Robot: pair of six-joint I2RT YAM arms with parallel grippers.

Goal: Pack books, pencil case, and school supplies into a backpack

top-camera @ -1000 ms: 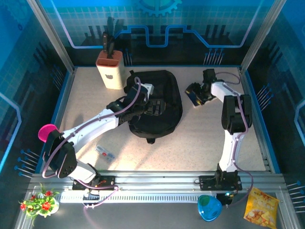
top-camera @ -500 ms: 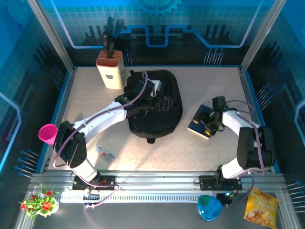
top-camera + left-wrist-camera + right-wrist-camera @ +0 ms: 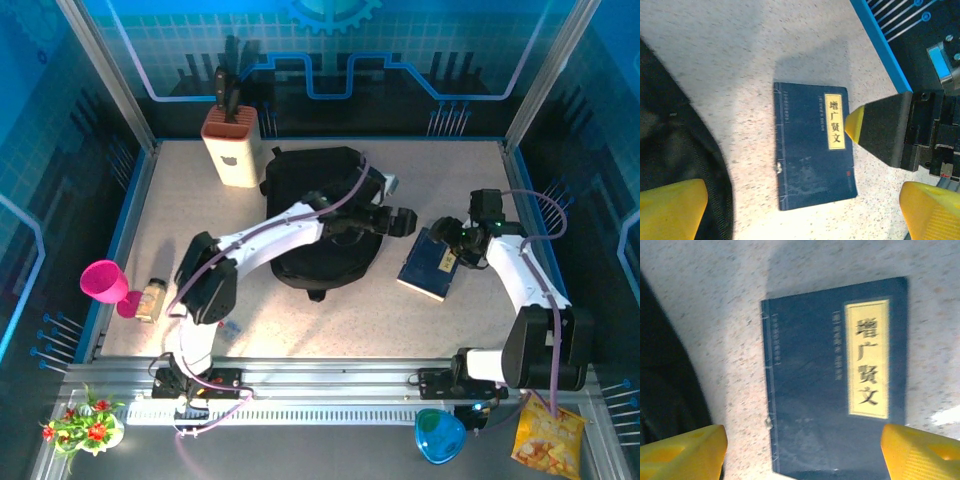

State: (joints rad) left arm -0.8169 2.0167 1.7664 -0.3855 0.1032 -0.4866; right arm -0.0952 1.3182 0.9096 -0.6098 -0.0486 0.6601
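Note:
A dark blue book with a yellowish label lies flat on the table, right of the black backpack. My right gripper hovers open over the book's right side, yellow fingertips wide apart, the right one overlapping the book's right edge. My left gripper reaches across the backpack to its right edge and stands open above the table. From the left wrist, the book lies ahead, the backpack on the left, and a right-gripper finger by the label.
A cream knife block stands at the back left. A pink cup and a small jar sit at the left edge. Off the table in front are a blue bowl, a snack bag and flowers.
The left arm swung right, from over the backpack to its right edge. The right gripper and the book came forward from the back right. A small jar now sits by the pink cup.

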